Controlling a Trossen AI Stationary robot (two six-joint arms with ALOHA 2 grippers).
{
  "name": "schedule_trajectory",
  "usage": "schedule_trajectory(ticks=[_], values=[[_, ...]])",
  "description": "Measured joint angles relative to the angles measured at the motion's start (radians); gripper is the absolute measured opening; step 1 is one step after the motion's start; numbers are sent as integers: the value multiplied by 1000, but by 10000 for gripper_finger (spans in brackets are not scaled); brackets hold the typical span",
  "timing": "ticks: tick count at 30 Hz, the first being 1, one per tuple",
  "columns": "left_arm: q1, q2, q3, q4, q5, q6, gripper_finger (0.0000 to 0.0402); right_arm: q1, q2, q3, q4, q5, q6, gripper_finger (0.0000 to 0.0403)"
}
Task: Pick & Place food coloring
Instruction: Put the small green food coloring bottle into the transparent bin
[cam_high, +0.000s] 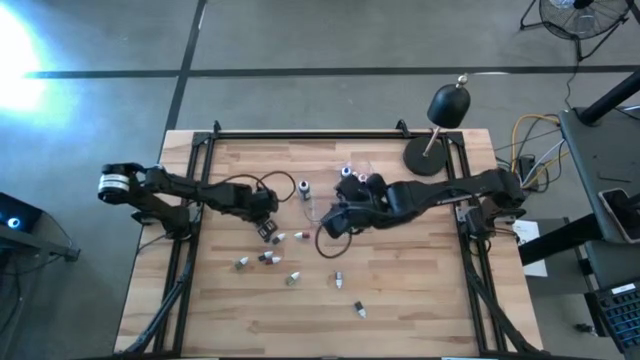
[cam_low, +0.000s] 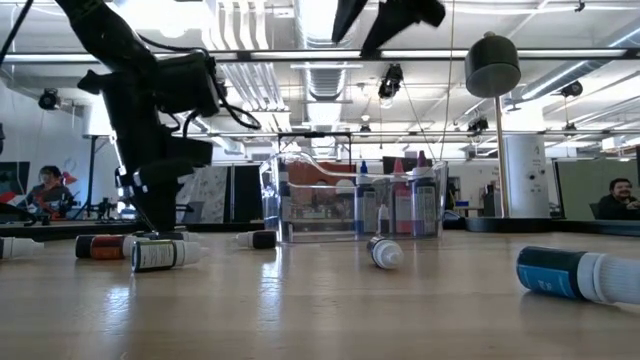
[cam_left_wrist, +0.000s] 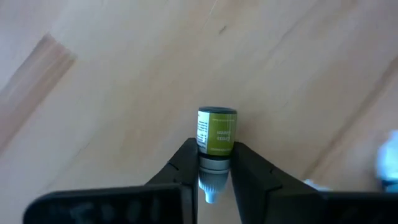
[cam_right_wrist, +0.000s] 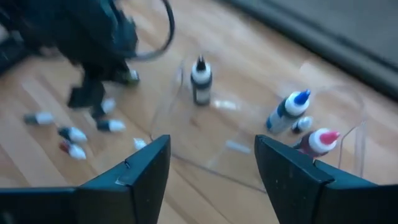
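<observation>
Several tiny food coloring bottles lie on their sides on the wooden table, left of centre and toward the near edge. My left gripper is low over them, shut on a green-labelled bottle. My right gripper is open and empty, high above the near side of a clear plastic tub. It also shows in the high view. The tub holds a few upright bottles with black, blue and red caps. My left gripper pinches the green-labelled bottle at its neck, just behind the label, between its two fingers. The white cap end points back between the fingers and the bottle's base points away from them. I cannot tell whether the bottle touches the table.
A black lamp on a round base stands at the far right. A black cable loops above the table near my left gripper. Loose bottles lie near the front, one at the centre and one at the right. People sit beyond the table.
</observation>
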Motion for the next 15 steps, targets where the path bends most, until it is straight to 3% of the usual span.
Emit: schedule_trajectory(ticks=[4, 8, 11, 15], values=[[-2, -53, 12, -5, 29, -31, 37, 57, -33, 29, 1, 158, 34, 219], [-38, -186, 56, -4, 50, -87, 37, 116, -63, 58, -13, 325, 53, 219], [-106, -307, 79, 64, 15, -91, 36, 144, -82, 71, -19, 363, 60, 219], [-172, -396, 80, 290, -21, -69, 36, 147, -94, 68, -43, 364, 91, 219]])
